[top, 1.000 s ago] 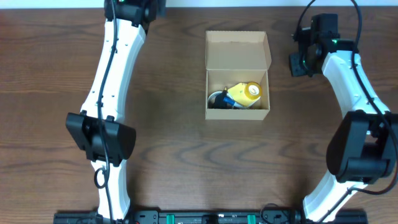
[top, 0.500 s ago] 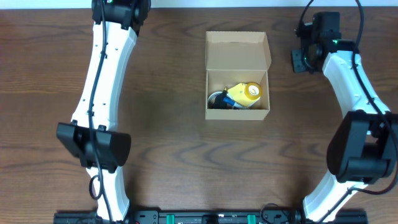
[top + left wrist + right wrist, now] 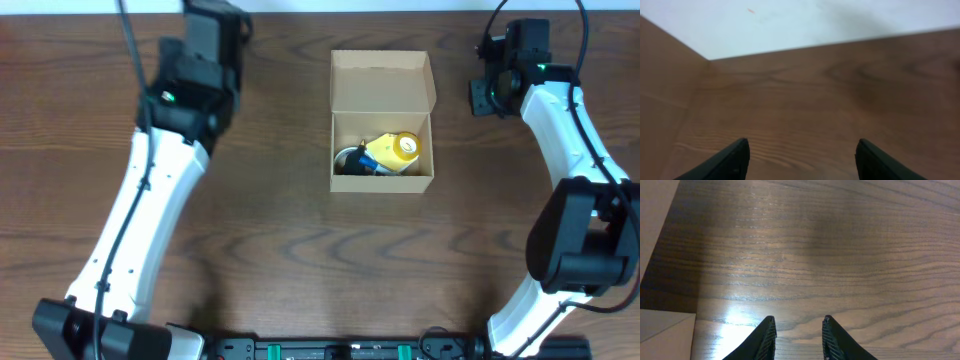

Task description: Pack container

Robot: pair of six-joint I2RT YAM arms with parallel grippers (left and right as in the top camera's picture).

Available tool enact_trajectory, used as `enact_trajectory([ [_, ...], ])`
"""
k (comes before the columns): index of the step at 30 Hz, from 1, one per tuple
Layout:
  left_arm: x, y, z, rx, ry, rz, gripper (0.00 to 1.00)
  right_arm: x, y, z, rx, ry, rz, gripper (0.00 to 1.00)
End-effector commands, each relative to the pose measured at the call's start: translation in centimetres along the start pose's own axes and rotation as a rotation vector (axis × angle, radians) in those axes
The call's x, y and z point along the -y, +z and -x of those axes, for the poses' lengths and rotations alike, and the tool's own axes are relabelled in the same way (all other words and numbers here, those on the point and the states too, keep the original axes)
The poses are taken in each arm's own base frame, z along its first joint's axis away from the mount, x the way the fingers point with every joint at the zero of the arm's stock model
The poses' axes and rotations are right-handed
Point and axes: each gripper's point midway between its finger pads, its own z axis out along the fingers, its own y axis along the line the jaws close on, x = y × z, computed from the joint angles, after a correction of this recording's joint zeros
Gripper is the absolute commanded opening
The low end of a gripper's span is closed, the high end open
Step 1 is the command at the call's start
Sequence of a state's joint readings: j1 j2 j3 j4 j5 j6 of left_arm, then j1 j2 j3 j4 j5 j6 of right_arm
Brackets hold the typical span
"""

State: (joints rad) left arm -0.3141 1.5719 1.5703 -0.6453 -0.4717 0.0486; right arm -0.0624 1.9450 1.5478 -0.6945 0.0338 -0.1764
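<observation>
Toward the far middle of the dark wood-grain desk [image 3: 280, 230], the tan cardboard container [image 3: 383, 184], plain and unmarked, with the flap lid [image 3: 383, 82] open and folded back behind the box body. Inside the container, a yellow bottle [image 3: 392, 150] lying aslant, cap toward the right wall. Against the left wall, a dark round item [image 3: 350, 160], too small to name, with a bit of blue between the two.

Well left of the container, close to the desk's far edge, the left pincer [image 3: 801, 147]. Fingers [image 3: 737, 157] set wide apart with nothing between them, only bare wood below and a pale wall [image 3: 790, 25] beyond. From overhead, mostly hidden under its own wrist housing. Left arm [image 3: 150, 200], white, running back from there toward the near edge, left of the container.

Just right of the container and level with the open lid, the right pincer [image 3: 798, 325], clear of the cardboard. Fingers [image 3: 767, 335] parted by a narrow gap, gripping nothing, over bare desk. Tan cardboard visible at the left edge of the right wrist view. Right arm [image 3: 570, 130], white, curving back toward the near edge on the container's right.
</observation>
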Motion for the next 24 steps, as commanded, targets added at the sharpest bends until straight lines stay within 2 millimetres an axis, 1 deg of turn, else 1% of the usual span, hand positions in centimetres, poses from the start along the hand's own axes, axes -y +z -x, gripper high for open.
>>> enact_trajectory([
  [1,1.0,-0.7,-1.0,0.017,-0.009,-0.018,0.69,-0.1,-1.3,0.8,0.037,0.014,0.003,0.34],
  [4,1.9,0.7,-2.8,0.001,-0.007,-0.018,0.70,-0.3,-1.8,1.5,0.065,0.010,0.005,0.39],
  [7,2.1,2.2,-4.1,-0.002,-0.017,-0.006,0.74,-1.2,-3.2,2.4,0.108,0.018,0.050,0.53],
  [8,2.1,2.8,-4.4,-0.004,-0.028,-0.003,0.76,-2.0,-3.9,2.9,0.132,0.033,0.093,0.56],
  [9,2.0,3.3,-4.5,-0.004,-0.048,0.003,0.80,-2.9,-4.5,3.3,0.153,0.024,0.142,0.54],
  [11,2.1,4.4,-4.7,-0.007,-0.070,-0.017,0.82,-4.2,-5.1,4.3,0.199,0.013,0.211,0.45],
  [13,3.0,5.8,-4.9,-0.020,-0.087,-0.082,0.82,-5.8,-5.5,5.3,0.249,-0.046,0.278,0.43],
  [15,4.4,7.7,-5.7,-0.052,-0.105,-0.187,0.82,-6.6,-5.5,5.8,0.266,-0.070,0.268,0.44],
  [18,5.4,9.1,-6.7,-0.086,-0.109,-0.240,0.82,-6.1,-5.2,5.9,0.262,-0.105,0.181,0.44],
  [20,5.7,9.6,-7.0,-0.092,-0.090,-0.240,0.82,-5.5,-4.9,6.0,0.258,-0.101,0.140,0.44],
  [22,5.8,9.8,-7.0,-0.088,-0.092,-0.241,0.82,-5.0,-4.1,5.9,0.250,-0.097,0.131,0.44],
  [24,5.8,9.8,-6.8,-0.082,-0.093,-0.240,0.82,-4.6,-2.9,5.4,0.226,-0.086,0.128,0.44],
])
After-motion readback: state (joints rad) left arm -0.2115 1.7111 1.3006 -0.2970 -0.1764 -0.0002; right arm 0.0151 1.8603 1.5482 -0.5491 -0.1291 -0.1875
